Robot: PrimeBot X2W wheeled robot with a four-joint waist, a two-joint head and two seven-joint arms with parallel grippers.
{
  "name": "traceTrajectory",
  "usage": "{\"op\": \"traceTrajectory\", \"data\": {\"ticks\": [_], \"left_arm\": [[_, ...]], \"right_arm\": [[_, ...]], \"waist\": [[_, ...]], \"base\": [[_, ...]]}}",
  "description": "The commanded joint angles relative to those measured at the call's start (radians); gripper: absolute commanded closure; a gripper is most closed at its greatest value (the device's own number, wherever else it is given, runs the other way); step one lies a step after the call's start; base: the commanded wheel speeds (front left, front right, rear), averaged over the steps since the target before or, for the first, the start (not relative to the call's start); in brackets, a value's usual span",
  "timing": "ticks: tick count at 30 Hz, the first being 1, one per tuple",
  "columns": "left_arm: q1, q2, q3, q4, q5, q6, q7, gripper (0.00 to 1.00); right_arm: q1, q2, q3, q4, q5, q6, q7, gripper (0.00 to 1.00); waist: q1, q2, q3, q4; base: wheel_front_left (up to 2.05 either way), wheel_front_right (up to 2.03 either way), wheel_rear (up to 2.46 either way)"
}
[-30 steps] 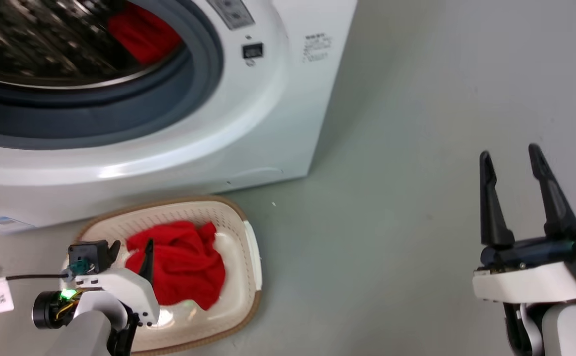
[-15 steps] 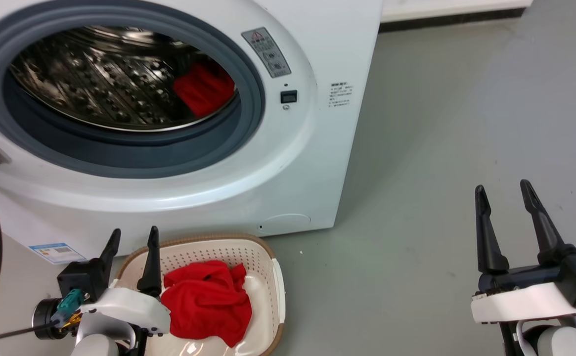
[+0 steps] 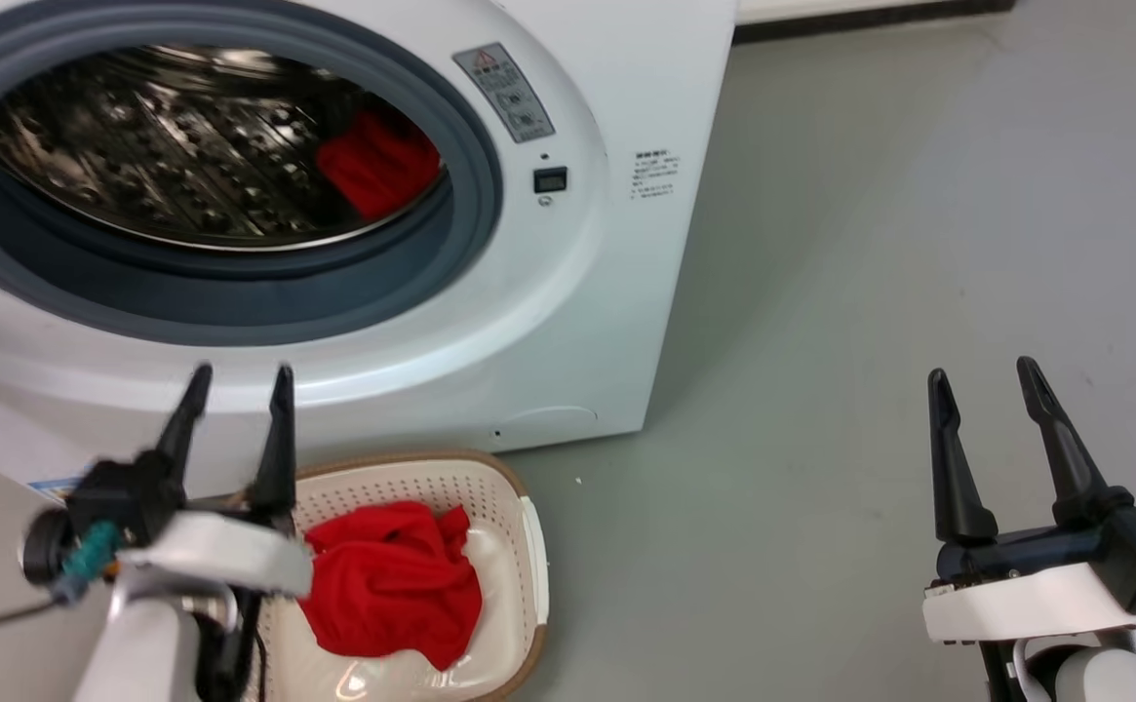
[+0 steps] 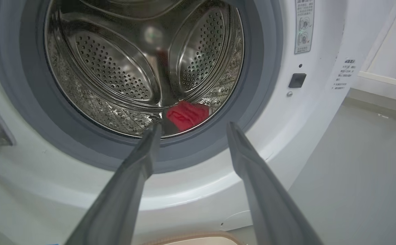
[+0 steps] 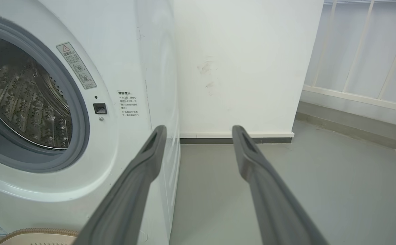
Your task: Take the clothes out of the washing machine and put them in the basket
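One red garment [image 3: 392, 580] lies in the basket [image 3: 411, 478] at 7 o'clock. A second red garment [image 3: 377, 161] sits in the washing machine [image 3: 568, 322] drum at 11 o'clock. The left pincer [image 3: 242, 375] and right pincer [image 3: 982, 370] both gape, empty.

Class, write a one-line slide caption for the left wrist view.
Open left claw faces the washing machine, one red garment in its drum.

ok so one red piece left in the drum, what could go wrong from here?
The garment lies low on the right of the drum; the open left gripper may clip the grey door seal reaching in.
The basket sits close below the seal, so the gripper could nudge it or drop the garment short.
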Motion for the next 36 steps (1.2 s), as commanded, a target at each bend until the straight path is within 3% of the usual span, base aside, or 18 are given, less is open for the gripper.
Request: {"op": "traceTrajectory", "data": {"ticks": [1, 9, 21, 29, 36], "left_arm": [[-0.044, 0.02, -0.003, 0.003, -0.011, -0.004, 0.004, 0.0], [-0.289, 0.142, -0.039, 0.031, -0.077, -0.016, 0.181, 0.0], [-0.772, 0.382, -0.127, 0.102, -0.194, -0.018, 0.569, 0.0], [-1.067, 0.439, -0.13, 0.26, -0.214, 0.008, 0.825, 0.0], [-1.238, 0.491, -0.186, 0.367, -0.141, 0.028, 0.957, 0.0]], "right_arm": [[-0.016, 0.001, 0.004, -0.007, 0.004, -0.001, -0.002, 0.0], [-0.055, 0.001, 0.013, -0.026, 0.035, -0.001, -0.002, 0.0], [-0.109, 0.001, 0.045, -0.066, 0.113, -0.001, -0.002, 0.0], [-0.145, 0.001, 0.105, -0.089, 0.163, -0.001, -0.002, 0.0], [-0.146, 0.002, 0.156, -0.102, 0.196, -0.001, -0.002, 0.0]], "waist": [[0.0002, 0.0, 0.041, -0.021], [0.0002, 0.0, 0.192, -0.09], [0.0002, 0.0, 0.438, -0.194], [0.0002, 0.0, 0.562, -0.277], [0.0002, 0.0, 0.633, -0.347]], "base": [[0.0, 0.0, 0.0], [0.0, 0.0, 0.0], [0.0, 0.0, 0.0], [0.0, 0.0, 0.0], [0.0, 0.0, 0.0]]}}
